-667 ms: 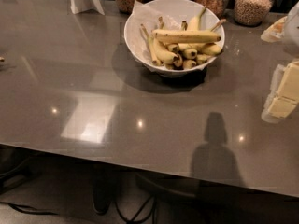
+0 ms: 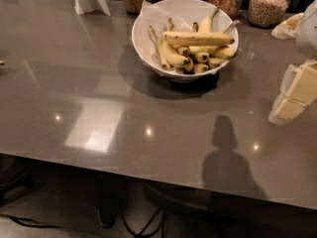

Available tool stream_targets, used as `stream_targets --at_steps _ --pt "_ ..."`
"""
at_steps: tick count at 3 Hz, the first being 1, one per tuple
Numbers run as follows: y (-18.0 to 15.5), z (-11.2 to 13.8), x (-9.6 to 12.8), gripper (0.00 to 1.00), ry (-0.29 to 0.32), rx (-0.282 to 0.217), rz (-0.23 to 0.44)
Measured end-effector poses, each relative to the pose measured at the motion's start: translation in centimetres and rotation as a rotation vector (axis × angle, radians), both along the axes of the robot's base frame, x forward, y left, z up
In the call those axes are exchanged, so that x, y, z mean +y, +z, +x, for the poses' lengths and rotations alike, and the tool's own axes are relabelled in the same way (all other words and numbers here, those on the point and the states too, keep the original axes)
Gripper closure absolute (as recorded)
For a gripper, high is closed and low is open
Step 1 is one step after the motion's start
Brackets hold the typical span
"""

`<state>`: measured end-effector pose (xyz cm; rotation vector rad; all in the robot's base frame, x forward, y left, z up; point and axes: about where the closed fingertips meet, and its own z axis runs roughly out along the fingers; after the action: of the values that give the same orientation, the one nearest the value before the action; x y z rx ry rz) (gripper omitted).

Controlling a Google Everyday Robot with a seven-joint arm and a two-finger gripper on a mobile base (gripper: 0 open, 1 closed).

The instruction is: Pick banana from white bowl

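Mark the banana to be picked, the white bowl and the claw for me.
banana [image 2: 198, 38]: camera view, middle of the long, nearly straight top fruit.
white bowl [image 2: 144, 52]: camera view, left outer wall.
claw [image 2: 289, 104]: camera view, at the right edge of the scene, on its pale lower end.

The banana lies atop the white bowl; the claw hangs far right.
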<state>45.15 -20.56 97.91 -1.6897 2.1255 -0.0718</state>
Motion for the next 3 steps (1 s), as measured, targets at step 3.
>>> stream_targets --at_steps 3 --pt "2.4 6.9 5.3 0.00 0.140 -0.264 0.266"
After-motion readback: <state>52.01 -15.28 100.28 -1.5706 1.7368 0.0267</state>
